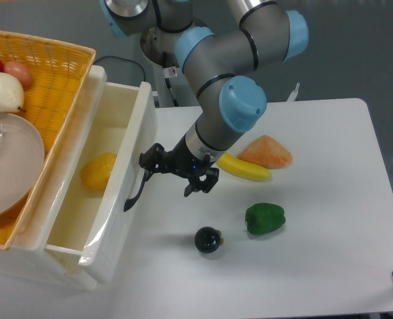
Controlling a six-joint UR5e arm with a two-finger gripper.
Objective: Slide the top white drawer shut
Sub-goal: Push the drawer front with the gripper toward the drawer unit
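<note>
the gripper (168, 170) sits right against the front panel of the top white drawer (120, 193), close to the upper end of its black curved handle (136, 193). its dark fingers look spread, one fingertip near the handle and the other trailing off toward the table side, with nothing pinched between them; whether a finger actually touches the panel or the handle is hard to tell from this angle.

the drawer lies directly to the camera-left of the gripper. it is only partly pulled out of the cream-white cabinet, and its open box holds a yellow-orange fruit (97, 171) on the far side of the front panel from the gripper. the panel's long axis runs from the upper middle of the view down toward the lower left, so it stands roughly crosswise to the line from gripper to cabinet. that is the relation the closing push turns on: travel has to go leftward, square to the panel, into the cabinet under the orange woven basket (57, 66).

to the right of the gripper and below it in the view, on the white table (329, 266), lie a yellow banana (248, 170), an orange wedge (268, 151), a green pepper (265, 218) and a small dark round object (208, 239), all apart from it.
</note>
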